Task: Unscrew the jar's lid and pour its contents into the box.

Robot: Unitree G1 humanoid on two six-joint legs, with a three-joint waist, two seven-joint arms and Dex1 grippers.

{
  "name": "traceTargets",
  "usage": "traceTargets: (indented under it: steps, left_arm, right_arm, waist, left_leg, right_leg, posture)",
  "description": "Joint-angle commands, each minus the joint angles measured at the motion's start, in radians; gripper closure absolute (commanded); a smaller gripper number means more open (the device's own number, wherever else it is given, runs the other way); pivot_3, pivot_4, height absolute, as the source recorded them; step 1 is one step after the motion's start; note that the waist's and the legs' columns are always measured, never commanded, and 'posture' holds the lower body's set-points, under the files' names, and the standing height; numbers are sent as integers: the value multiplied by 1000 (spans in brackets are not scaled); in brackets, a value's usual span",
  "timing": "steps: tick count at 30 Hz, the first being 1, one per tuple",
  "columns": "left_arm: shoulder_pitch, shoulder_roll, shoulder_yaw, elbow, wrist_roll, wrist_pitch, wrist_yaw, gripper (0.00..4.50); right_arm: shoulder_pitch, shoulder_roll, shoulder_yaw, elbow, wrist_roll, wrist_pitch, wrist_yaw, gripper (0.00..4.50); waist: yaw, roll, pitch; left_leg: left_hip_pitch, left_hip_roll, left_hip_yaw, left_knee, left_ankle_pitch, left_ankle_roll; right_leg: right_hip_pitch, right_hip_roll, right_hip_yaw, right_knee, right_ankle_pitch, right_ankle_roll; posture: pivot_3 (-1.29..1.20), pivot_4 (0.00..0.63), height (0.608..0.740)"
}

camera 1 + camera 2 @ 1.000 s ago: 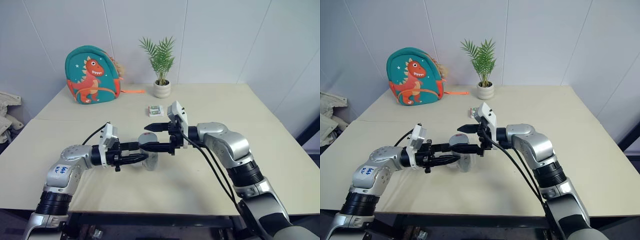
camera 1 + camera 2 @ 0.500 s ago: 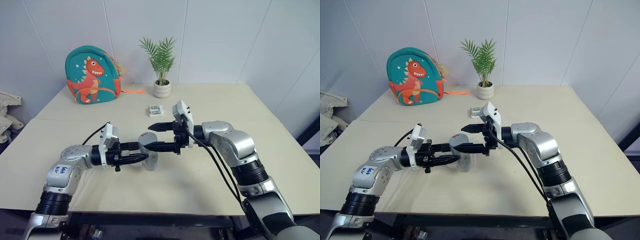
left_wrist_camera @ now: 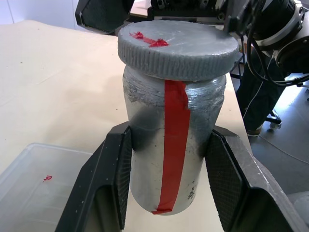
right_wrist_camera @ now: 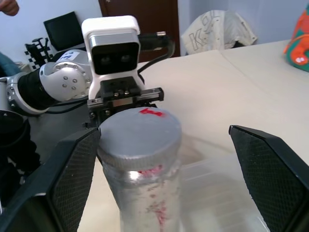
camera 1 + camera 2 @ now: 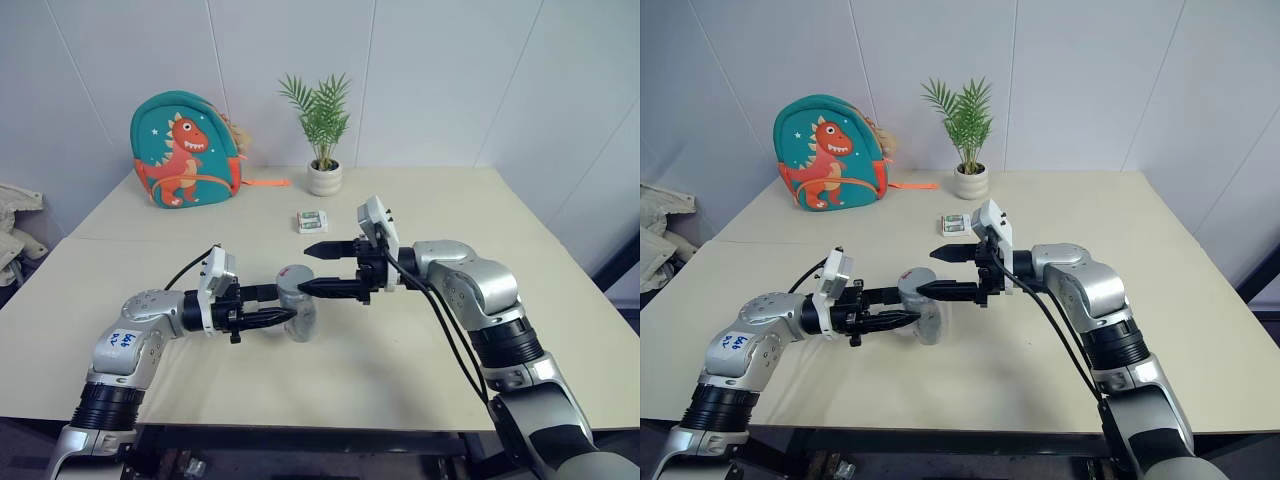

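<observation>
Jar (image 3: 174, 159): silvery-grey cylinder, rough crinkled surface, one red strip running down its side. Held upright above the table (image 5: 520, 250), beside the box (image 3: 34, 188). Left gripper (image 5: 283, 305) clamped on its body, one finger on each side.

Lid (image 3: 179, 47): grey, flat-topped, ribbed rim, small red mark on top; sits on the jar, slightly wider than the body.

Right gripper (image 5: 312, 268): fingers spread wide, level with the lid, gripping nothing.

Box: clear shallow plastic, rounded corner, small red mark inside.
</observation>
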Motion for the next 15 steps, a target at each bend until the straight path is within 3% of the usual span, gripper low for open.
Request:
traceTargets:
  steps: [1, 15]
  left_arm:
    - [-5, 2, 10, -26, -19, -9, -12, 2625]
    - [3, 2, 14, -33, -20, -9, -6, 2625]
  right_arm:
    - [-13, -13, -23, 6, -1, -14, 0, 31]
    - [-25, -17, -32, 50, -13, -29, 13, 31]
  waist:
    - [0, 0, 0]
    - [0, 0, 0]
  left_leg:
    - [0, 0, 0, 0, 0, 0]
    - [0, 0, 0, 0, 0, 0]
  right_leg:
    - [0, 0, 0, 0, 0, 0]
    - [0, 0, 0, 0, 0, 0]
  posture:
    - [0, 150, 740]
    - [0, 150, 740]
